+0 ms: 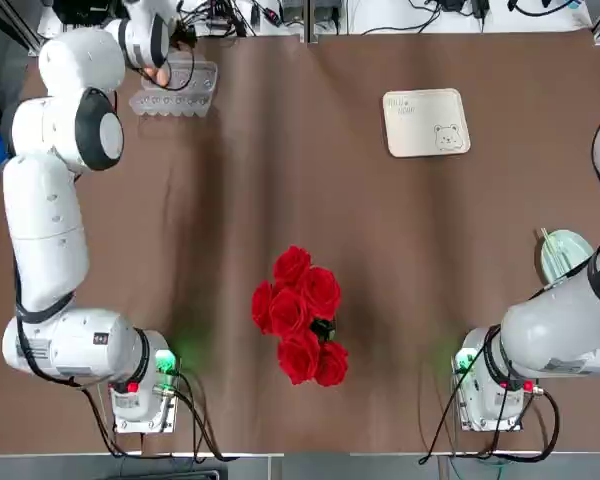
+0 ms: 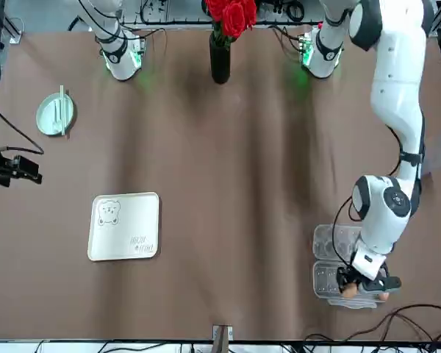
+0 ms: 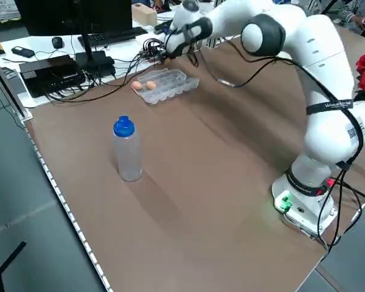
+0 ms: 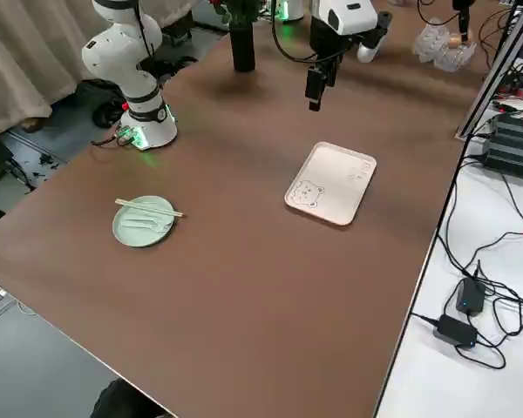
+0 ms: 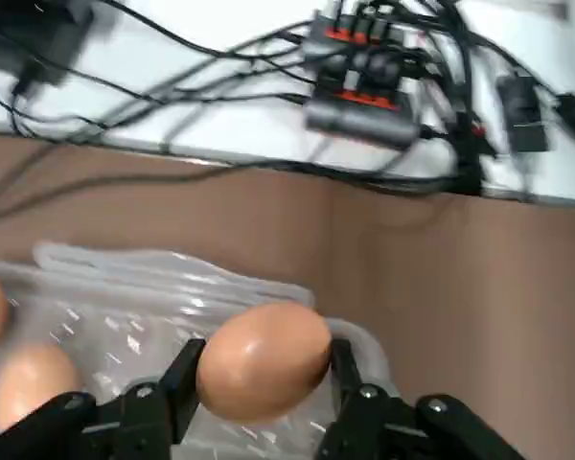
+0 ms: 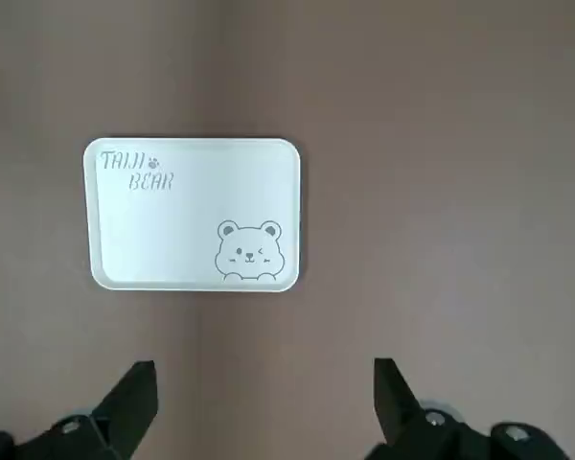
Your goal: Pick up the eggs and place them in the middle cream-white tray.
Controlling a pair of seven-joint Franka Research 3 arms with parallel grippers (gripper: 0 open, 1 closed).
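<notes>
Eggs, small, oval and orange-brown: one (image 5: 264,359) is clamped between the two black fingers of the left gripper (image 5: 264,383), just above the clear plastic egg carton (image 1: 175,88) at the far left corner of the brown table (image 1: 310,200). Two further eggs (image 3: 143,86) sit in the carton's cups at its outer end, side by side; the lid lies open flat beside the cupped half.

Flat cream-white tray (image 1: 426,122) with rounded corners: it lies toward the far right of the table, well apart from the carton, with nothing on it. A small bear face is drawn in one corner, and the writing in the opposite corner reads "TAIJI BEAR".

Right gripper (image 6: 264,407): it hangs above bare tabletop near the tray, its fingers spread wide and holding nothing.

Pale green round plate (image 4: 144,219): it lies near the table's right edge and carries a pair of light-coloured utensils laid across it.

Other items: a dark vase of red roses (image 1: 300,315) stands between the two arm bases; a clear bottle with a blue cap (image 3: 127,149) stands upright near the left edge. The wide middle of the table between carton and tray is open brown surface. Cables and a power strip (image 5: 374,81) lie just past the far edge.
</notes>
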